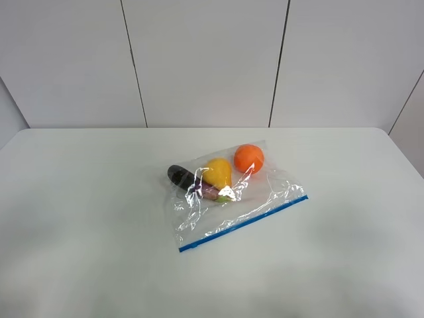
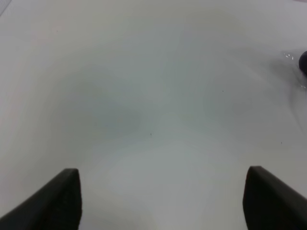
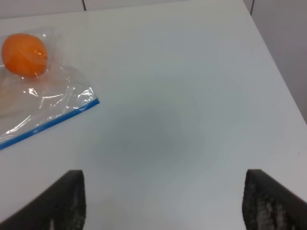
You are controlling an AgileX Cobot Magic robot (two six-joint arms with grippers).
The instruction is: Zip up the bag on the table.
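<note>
Bag (image 1: 232, 195) flat on the table (image 1: 79, 218), roughly central, a little toward the right edge and nearer the far edge than the near one. Clear, crinkled plastic, with an eggplant (image 1: 184, 178), a yellow pear (image 1: 218, 172) and an orange (image 1: 249, 159) bunched in the half toward the far edge. Probably why the film near the zipper lies flatter: contents settled away from the mouth, leaving the closure free to be pinched.

Blue zipper strip (image 1: 244, 223) along the side facing the near edge. Long axis diagonal: lower end toward the near-left corner, upper end toward the right edge. Mouth therefore facing the near-right, toward the arms. Whether any part of the strip is already sealed: impossible to tell.

Left gripper (image 2: 160, 201) spread wide, dark fingers (image 2: 57, 201) well apart, nothing between them, above bare table; only a sliver of the bag and the dark eggplant tip at the frame's edge in that wrist view. Right gripper (image 3: 163, 201) likewise wide open and empty, above bare table nearer the right edge, with the strip's right end and the orange ahead of it, well apart. Neither touching the bag; task seemingly not yet begun.
</note>
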